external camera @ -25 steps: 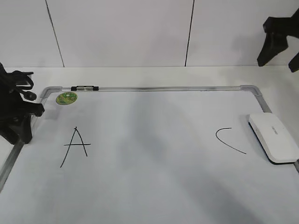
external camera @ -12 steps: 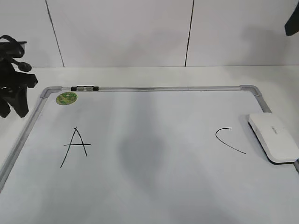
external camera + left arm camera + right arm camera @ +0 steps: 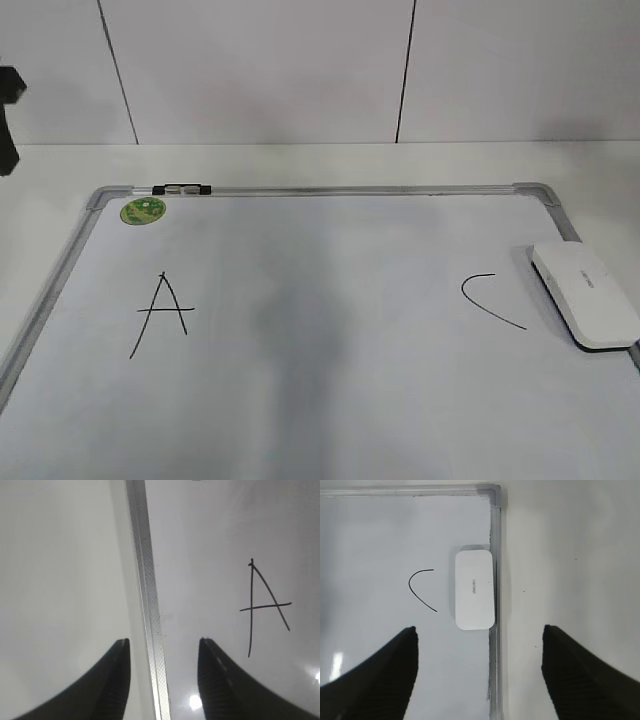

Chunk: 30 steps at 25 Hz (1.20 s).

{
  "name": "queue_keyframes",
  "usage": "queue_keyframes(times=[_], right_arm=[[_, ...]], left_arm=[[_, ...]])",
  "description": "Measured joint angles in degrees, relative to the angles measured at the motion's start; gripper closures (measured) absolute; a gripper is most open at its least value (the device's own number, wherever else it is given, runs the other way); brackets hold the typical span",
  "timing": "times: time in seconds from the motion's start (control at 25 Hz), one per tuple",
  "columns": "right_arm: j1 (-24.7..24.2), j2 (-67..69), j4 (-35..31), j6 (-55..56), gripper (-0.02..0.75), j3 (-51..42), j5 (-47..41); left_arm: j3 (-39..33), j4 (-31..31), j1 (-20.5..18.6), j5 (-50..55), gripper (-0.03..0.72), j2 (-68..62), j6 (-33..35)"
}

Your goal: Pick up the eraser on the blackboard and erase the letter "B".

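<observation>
Both arms have pulled back from the blackboard (image 3: 90,215). Left pincer (image 3: 162,647) is partly open above its left frame; right pincer (image 3: 480,632) gapes wide above the eraser (image 3: 474,590), which lies at the right edge beside the curved stroke (image 3: 421,588).

left gripper (image 3: 161,645) fingers (image 3: 112,680): matte black, curved and tapering to blunt tips, with a fine woven texture
right gripper (image 3: 480,630) fingers (image 3: 387,675): black, broad and wedge-shaped, narrowing to rounded tips, surface finely textured
left arm (image 3: 8,120): only a black angular sliver at the exterior view's left edge
</observation>
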<state>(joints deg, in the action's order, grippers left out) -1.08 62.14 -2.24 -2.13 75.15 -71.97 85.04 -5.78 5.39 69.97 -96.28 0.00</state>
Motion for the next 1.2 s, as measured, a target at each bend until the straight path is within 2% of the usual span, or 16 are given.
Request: queue_keyframes(times=[0.24, 0.36, 0.8, 1.2], right_arm=[[0.00, -12.39, -0.66, -0.16, 0.147, -7.01, -0.23], [0.00, -18.47, -1.62, -0.26, 0.147, -11.27, -0.23], [0.00, -40.46, -1.89, -2.01, 0.148, -26.91, -0.68], [0.00, -53.39, -1.89, -2.19, 0.148, -37.43, -0.78]], left_arm=[[0.00, 0.00, 0.00, 0.34, 0.364, 9.47, 0.30], [-2.42, 0.00, 0.00, 0.43, 0.368, 14.05, 0.30], [-20.45, 2.34, 0.00, 1.46, 0.380, 35.68, 1.63], [-35.94, 2.57, 0.00, 1.55, 0.468, 57.30, 3.84]])
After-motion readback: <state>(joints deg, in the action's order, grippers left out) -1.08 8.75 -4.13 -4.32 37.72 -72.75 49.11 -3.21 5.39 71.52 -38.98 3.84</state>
